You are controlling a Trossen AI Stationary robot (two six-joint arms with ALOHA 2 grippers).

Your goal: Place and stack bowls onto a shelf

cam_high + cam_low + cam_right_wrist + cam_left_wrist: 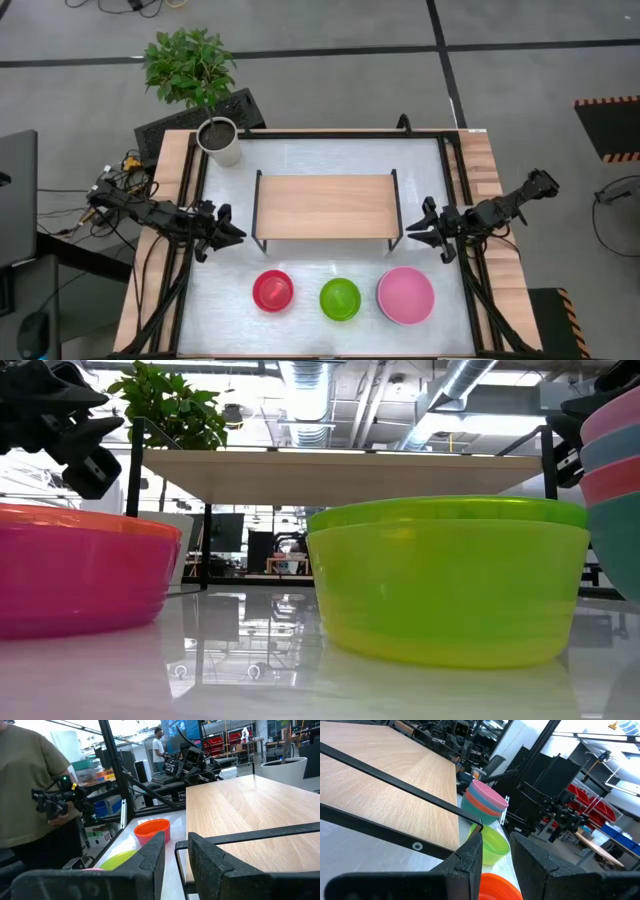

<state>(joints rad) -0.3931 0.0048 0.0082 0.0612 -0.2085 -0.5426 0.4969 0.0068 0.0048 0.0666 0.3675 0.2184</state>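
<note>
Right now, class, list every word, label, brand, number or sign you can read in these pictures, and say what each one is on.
No readable text anywhere in these views.
The red bowl, green bowl and pink stack of bowls: plain, no print.
The shelf board and the white plant pot: bare, no label.
The room seen in the wrist views: screens and red and blue bins show, but any print is too small and blurred to read.

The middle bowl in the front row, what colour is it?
The middle bowl is bright green, clearest in the high view.
</note>
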